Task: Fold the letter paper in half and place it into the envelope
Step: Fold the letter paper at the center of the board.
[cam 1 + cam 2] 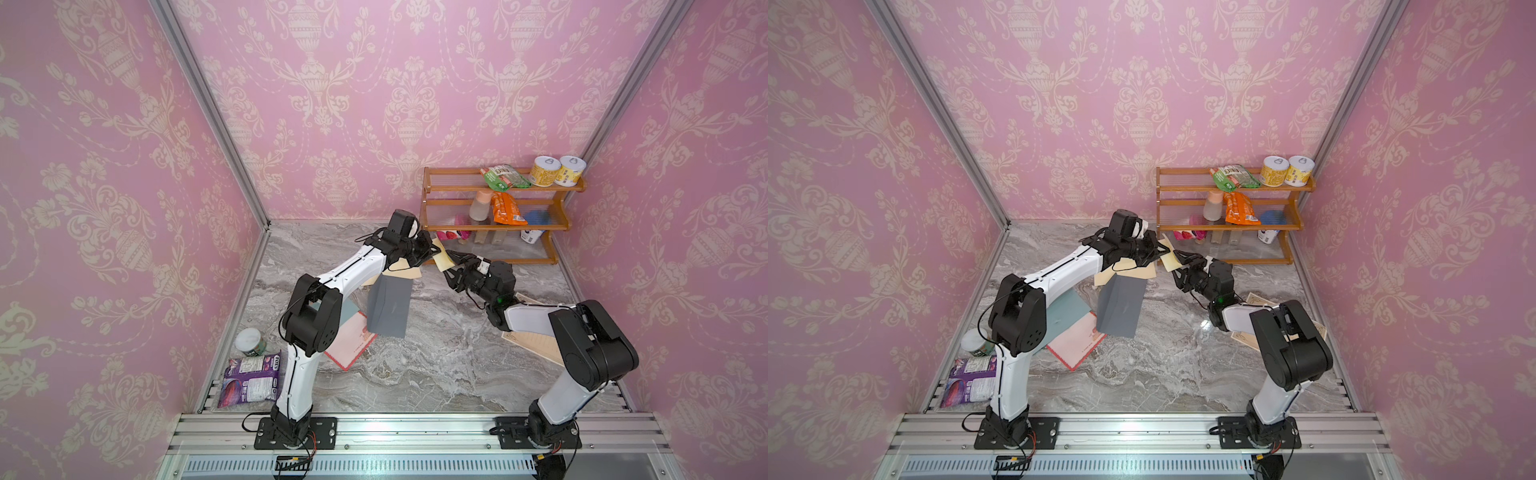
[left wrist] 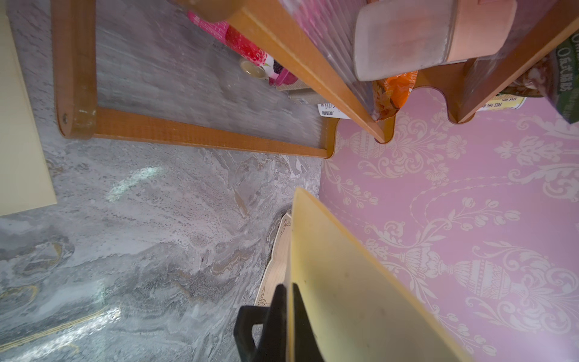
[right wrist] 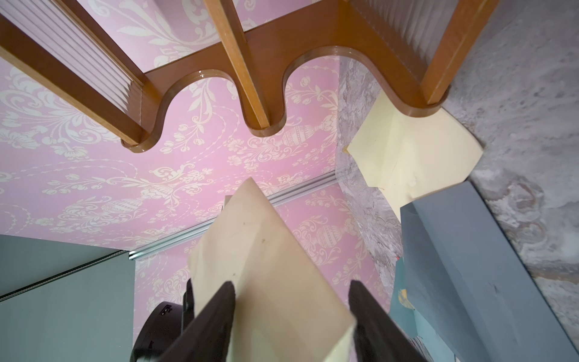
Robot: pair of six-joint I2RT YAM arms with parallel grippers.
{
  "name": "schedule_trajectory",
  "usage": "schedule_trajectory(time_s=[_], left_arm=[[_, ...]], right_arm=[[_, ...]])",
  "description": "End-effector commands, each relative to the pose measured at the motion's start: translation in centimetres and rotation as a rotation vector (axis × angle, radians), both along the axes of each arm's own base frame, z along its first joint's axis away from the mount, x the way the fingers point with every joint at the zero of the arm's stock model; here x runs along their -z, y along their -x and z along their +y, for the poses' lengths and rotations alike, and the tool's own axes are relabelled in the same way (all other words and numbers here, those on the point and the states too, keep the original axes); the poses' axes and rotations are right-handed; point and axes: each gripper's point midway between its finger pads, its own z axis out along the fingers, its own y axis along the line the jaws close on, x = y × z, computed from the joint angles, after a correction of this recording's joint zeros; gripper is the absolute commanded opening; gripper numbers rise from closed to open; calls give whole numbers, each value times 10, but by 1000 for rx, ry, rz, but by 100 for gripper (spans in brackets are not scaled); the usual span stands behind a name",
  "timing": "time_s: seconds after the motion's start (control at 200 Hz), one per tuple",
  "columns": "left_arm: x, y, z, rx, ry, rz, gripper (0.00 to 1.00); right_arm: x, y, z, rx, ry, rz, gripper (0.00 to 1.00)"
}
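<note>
Letter paper (image 1: 443, 261): cream sheet, up off the table between both grippers, just in front of the wooden shelf (image 1: 494, 227)
Left gripper (image 1: 433, 249): fingers (image 2: 279, 316) clamped on the sheet's edge
Right gripper (image 1: 452, 271): fingers (image 3: 219, 313) apart, straddling the sheet
Envelope (image 1: 388, 307): grey, on the marble table (image 1: 436, 365) below them

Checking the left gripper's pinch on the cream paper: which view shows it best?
Left wrist: the left gripper clamps the cream paper, close up. Right wrist shows the paper between the right gripper's parted fingers; in both top views the paper is small.
</note>
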Motion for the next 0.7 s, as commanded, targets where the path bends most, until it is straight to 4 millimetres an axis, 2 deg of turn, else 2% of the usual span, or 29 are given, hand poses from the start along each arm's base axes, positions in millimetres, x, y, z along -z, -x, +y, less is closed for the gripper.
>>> schedule_trajectory(time_s=[0.0, 0.115, 0.22, 0.255, 0.29, 0.32, 0.35, 0.37, 0.41, 0.44, 0.575, 0.695], left_arm=[[0, 5, -5, 3, 42, 23, 0], [2, 7, -3, -1, 44, 27, 0], [3, 10, -1, 5, 27, 24, 0], [4, 11, 0, 8, 14, 26, 5], [4, 13, 3, 11, -2, 25, 14], [5, 15, 6, 13, -18, 24, 27], [6, 16, 10, 13, -39, 27, 49], [6, 18, 14, 11, -57, 29, 56], [9, 21, 22, 10, -93, 32, 85], [10, 23, 28, 7, -118, 34, 98], [10, 28, 56, -13, -174, 21, 99], [11, 25, 71, -26, -192, 9, 99]], right_arm=[[-7, -5, -2, 25, -32, -35, 48], [-6, -5, -1, 24, -23, -28, 38], [1, -3, -5, 34, -14, -12, 15], [3, -2, -6, 34, -9, -9, 9], [5, 0, -8, 38, -3, -3, 5], [6, 1, -9, 35, 5, 1, 1], [7, 3, -10, 34, 15, 4, 0], [8, 4, -12, 34, 24, 9, 0], [8, 6, -15, 31, 42, 11, 0], [8, 7, -17, 24, 59, 13, 0], [6, 14, -29, -9, 128, 18, 0], [4, 20, -38, -45, 176, 13, 0]])
